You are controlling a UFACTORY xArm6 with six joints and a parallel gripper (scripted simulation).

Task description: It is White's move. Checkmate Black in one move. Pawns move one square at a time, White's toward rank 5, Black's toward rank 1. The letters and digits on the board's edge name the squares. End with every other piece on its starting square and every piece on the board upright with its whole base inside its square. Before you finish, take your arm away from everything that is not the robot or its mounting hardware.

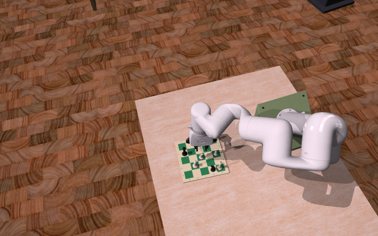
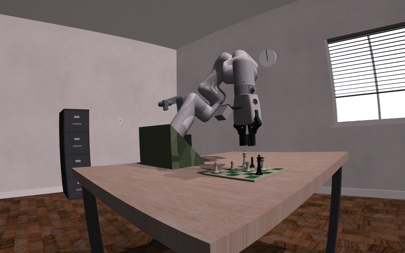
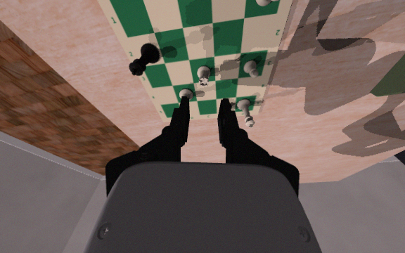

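Observation:
A small green-and-cream chessboard lies on the table. Several white pieces and two black pieces stand upright on it. One black piece stands at the board's left edge, the other beside a white piece. My gripper points straight down, above the piece tops over the board's edge nearest the arm. Its fingers are narrowed with a clear gap and nothing between them. In the wrist view a white piece shows by the left fingertip and a tall white piece by the right.
The arm's green base block stands on the wooden table behind the board. The board lies near the table's left edge in the top view. A filing cabinet stands by the wall.

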